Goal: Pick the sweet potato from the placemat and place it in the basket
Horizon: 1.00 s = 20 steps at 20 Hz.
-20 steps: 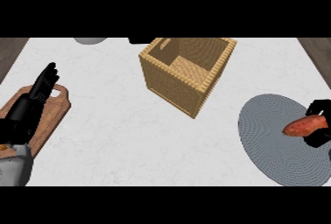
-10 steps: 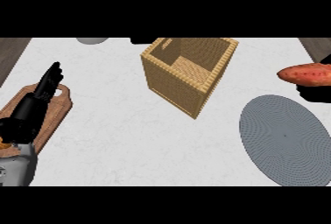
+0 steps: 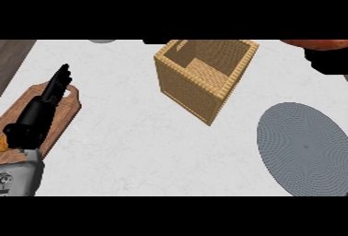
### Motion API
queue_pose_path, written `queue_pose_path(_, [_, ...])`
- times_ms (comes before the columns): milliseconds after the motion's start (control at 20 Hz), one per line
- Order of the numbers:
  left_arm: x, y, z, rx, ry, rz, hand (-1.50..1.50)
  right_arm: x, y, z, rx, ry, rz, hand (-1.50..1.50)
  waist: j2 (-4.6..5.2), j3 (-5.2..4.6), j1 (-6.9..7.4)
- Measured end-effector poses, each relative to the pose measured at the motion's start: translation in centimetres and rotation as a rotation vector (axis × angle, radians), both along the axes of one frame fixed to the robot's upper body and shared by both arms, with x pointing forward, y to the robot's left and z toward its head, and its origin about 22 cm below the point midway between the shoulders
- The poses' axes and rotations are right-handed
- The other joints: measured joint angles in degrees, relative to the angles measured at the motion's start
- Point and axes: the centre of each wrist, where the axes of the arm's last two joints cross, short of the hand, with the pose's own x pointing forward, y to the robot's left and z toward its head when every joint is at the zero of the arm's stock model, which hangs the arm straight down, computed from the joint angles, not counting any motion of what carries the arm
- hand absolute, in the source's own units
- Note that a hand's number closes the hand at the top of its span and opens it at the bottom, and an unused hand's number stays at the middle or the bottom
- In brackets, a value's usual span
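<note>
White counter, one basket, one placemat

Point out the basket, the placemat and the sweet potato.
basket (image 3: 204, 87): head view, on its front outer wall.
placemat (image 3: 302, 147): head view, on its bare grey middle.
sweet potato (image 3: 319, 44): head view, on the orange part showing at the top right edge.

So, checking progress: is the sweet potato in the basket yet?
No. The sweet potato is at the view's top right, beside the basket, whose visible inside shows only weave.
</note>
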Motion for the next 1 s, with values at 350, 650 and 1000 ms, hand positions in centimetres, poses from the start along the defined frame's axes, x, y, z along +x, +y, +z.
queue_pose_path(350, [0.2, 0.0, -0.2, 0.003, 0.0, -0.018, 0.0, 2.6, 6.2, 5.4, 0.023, 0.078, 0.071, 1.5, 0.25, 0.0, 0.8])
queue_pose_path(650, [0.4, -0.3, 0.0, -0.006, -0.003, -0.023, 0.0, 5.9, 9.9, 6.7, 0.05, 0.166, 0.085, 1.5, 0.43, 0.03, 1.07])
queue_pose_path(1000, [0.6, -0.3, 0.5, 0.002, -0.003, -0.017, 0.0, 9.1, 12.6, 5.7, 0.044, 0.329, 0.101, 1.5, 0.46, 0.06, 0.89])
